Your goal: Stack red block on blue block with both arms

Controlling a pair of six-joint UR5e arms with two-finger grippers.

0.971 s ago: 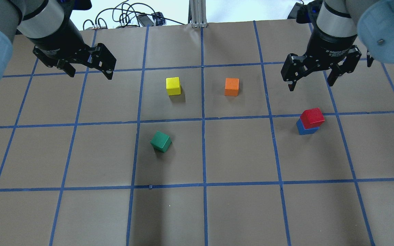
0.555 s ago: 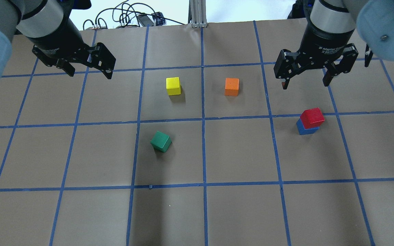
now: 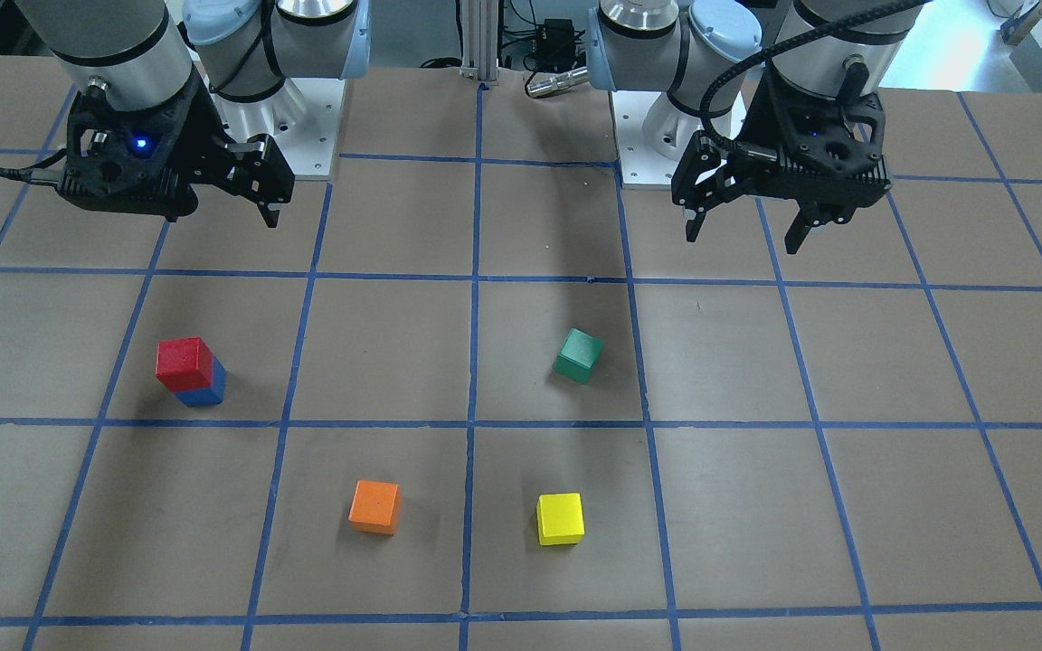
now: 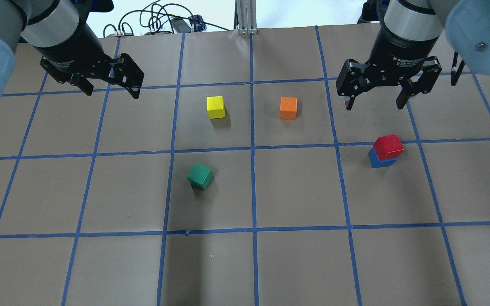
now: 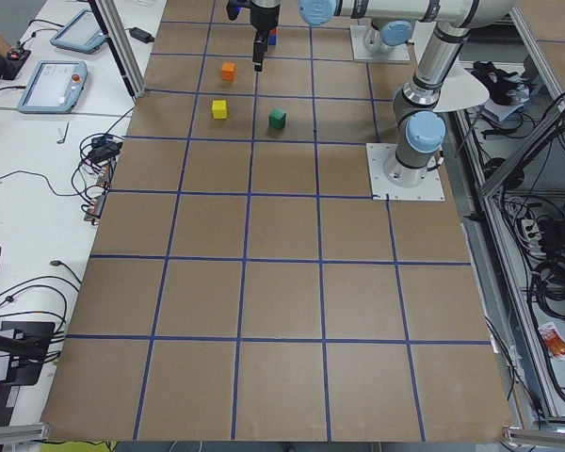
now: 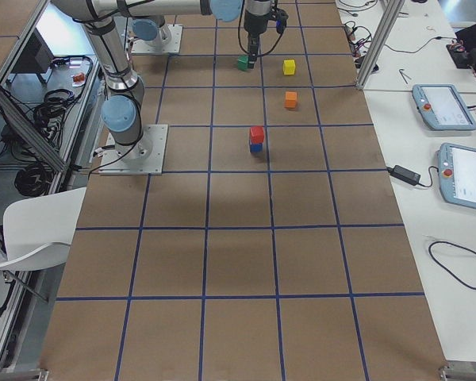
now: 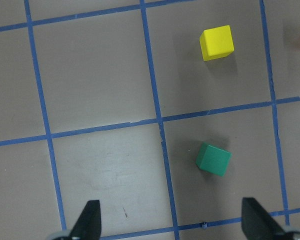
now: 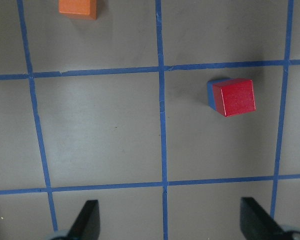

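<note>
Red block (image 4: 388,146) is sitting flat on blue block (image 4: 381,162), robot's right side, edges slightly skewed to the tape grid (image 4: 253,191), blue peeking out one side. Right gripper (image 4: 373,105) is hovering well apart, jaws spread wide, empty. Left gripper (image 4: 112,92) is likewise spread, gripping nothing.

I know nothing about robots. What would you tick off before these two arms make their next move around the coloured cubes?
1. The small matte red cube rests on the small matte blue cube: ok.
2. Red cube centred on blue: not ok, slightly offset, a blue strip peeks out.
3. The right arm's jaws are open, empty and apart from the stack: ok.
4. The left arm's jaws are open and empty: ok.
5. The green cube, yellow cube and orange cube lie apart from the stack: ok.
</note>
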